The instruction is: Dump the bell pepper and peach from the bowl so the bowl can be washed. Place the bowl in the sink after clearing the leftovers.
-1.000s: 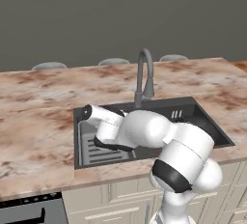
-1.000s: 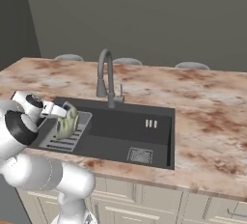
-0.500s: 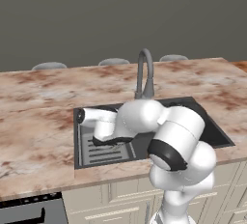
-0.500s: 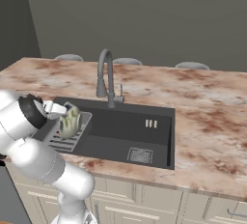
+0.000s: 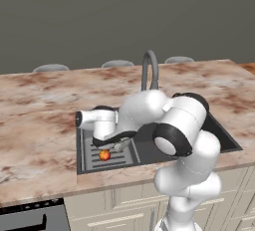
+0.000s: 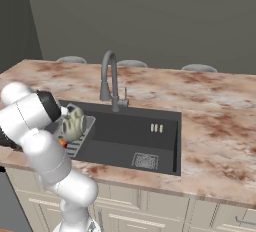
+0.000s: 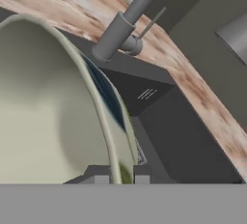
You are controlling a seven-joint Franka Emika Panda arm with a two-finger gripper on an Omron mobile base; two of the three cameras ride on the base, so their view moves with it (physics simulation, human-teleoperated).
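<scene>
Claw [image 7: 121, 179] pinched the tilted bowl [image 7: 53, 107] by its thin rim; it looked stiff, smooth and light, likely slippery there.

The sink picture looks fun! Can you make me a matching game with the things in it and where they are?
Things:
1. small round orange-yellow peach
2. round pale cream bowl
3. grey gooseneck tap
4. square drain

Places:
A. tipped on its side in the gripper
B. on the dark basin floor
C. on the ribbed tray
D. standing behind the basin

Pairs: 1-C, 2-A, 3-D, 4-B
</scene>
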